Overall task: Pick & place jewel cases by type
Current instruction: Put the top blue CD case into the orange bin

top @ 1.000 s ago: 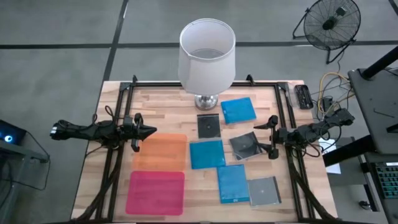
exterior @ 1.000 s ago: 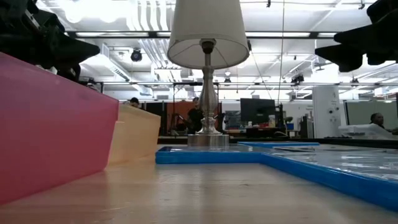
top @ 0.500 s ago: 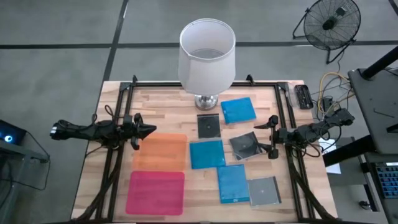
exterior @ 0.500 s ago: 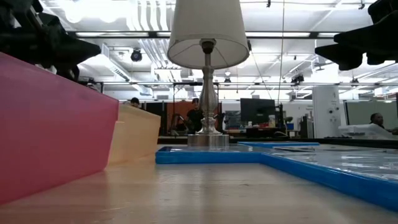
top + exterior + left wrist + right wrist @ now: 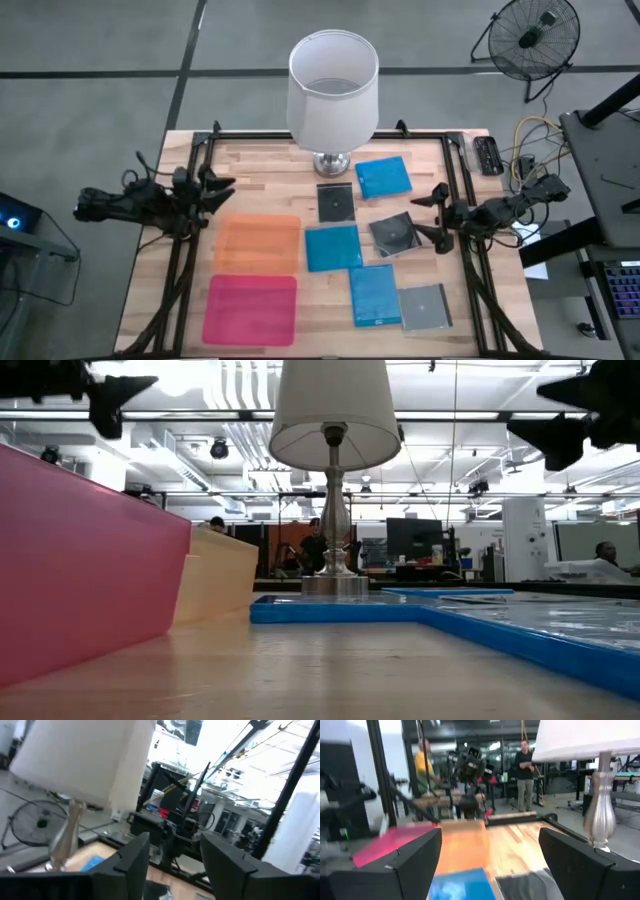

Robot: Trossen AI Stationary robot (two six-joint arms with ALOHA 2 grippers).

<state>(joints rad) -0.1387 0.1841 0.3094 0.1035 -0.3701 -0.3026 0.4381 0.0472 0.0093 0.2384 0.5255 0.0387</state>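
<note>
We saw the jewel cases lying flat across the worktop's right half, in front of the lamp. The left gripper hovered empty at the left edge, fingers spread; the right gripper stood spread beside a dark case.
</note>
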